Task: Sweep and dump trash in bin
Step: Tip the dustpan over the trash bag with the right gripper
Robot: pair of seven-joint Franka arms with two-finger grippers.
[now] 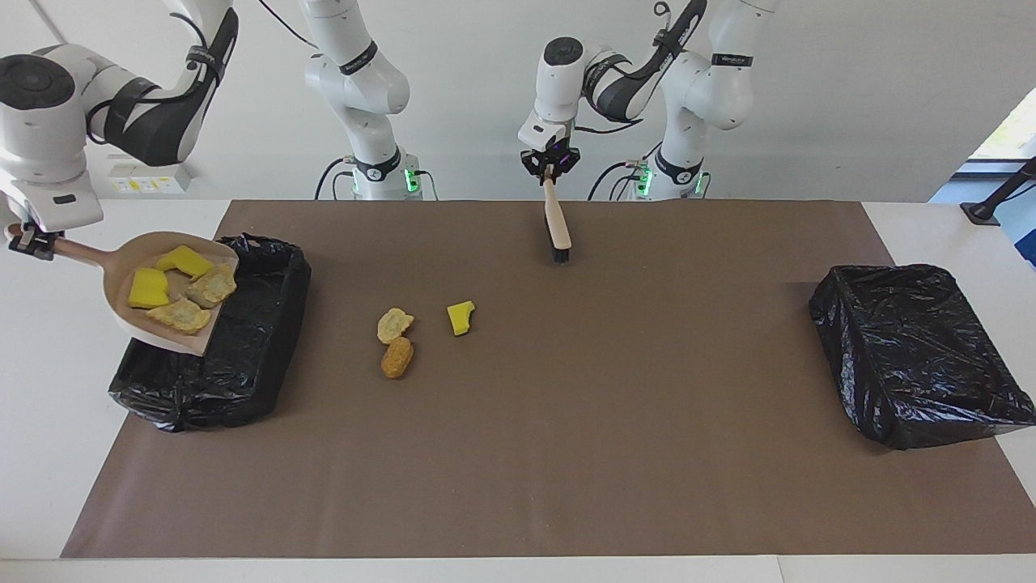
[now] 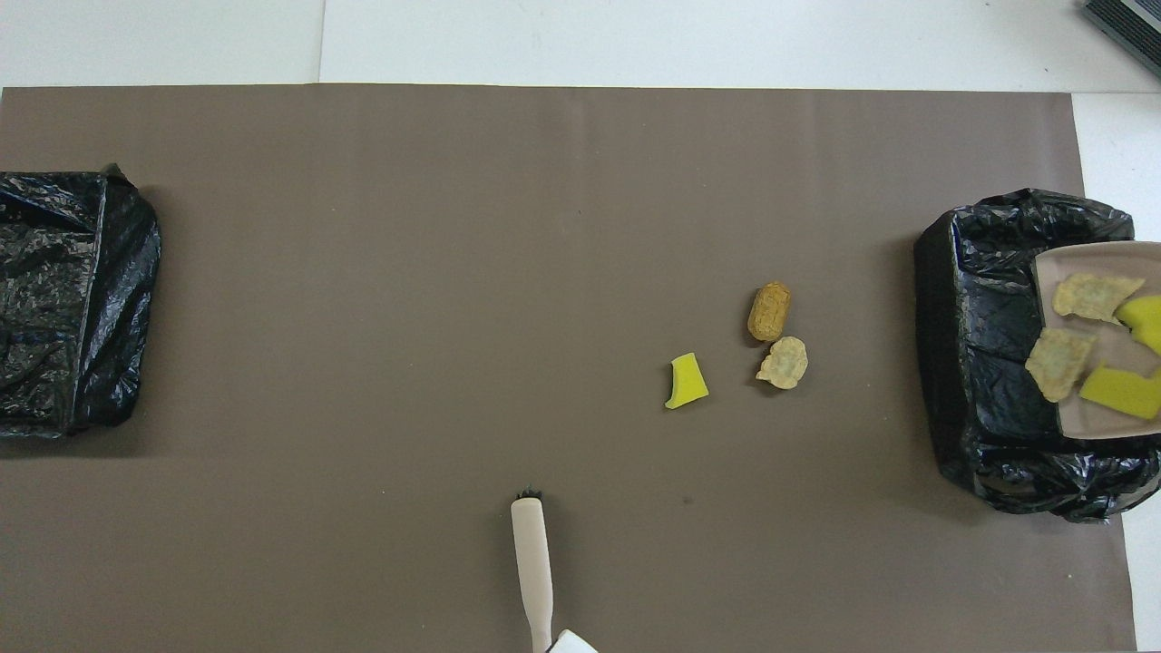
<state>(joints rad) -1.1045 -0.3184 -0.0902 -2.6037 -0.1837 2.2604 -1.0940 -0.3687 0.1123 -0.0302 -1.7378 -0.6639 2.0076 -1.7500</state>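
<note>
The right gripper point(image 1: 32, 241), jaws clamped on the dustpan point(image 1: 133, 312), held four scraps point(image 1: 180, 287) over the bin point(image 1: 243, 356); tipping seemed next. Three scraps point(image 1: 396, 340) lay on the counter point(image 1: 566, 405). The left gripper point(image 1: 549, 166) gripped the brush point(image 1: 557, 231), waiting.

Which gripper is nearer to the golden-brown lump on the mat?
Left. The left gripper holds the brush over the mat's robot-side edge, nearer the golden-brown lump than the right gripper is. The right gripper holds the dustpan over the bin at the right arm's end.

Matt brown paper mat point(image 1: 566, 421); crinkled glossy black plastic bin liners point(image 1: 914, 356); smooth pale plastic dustpan point(image 1: 129, 320).
</note>
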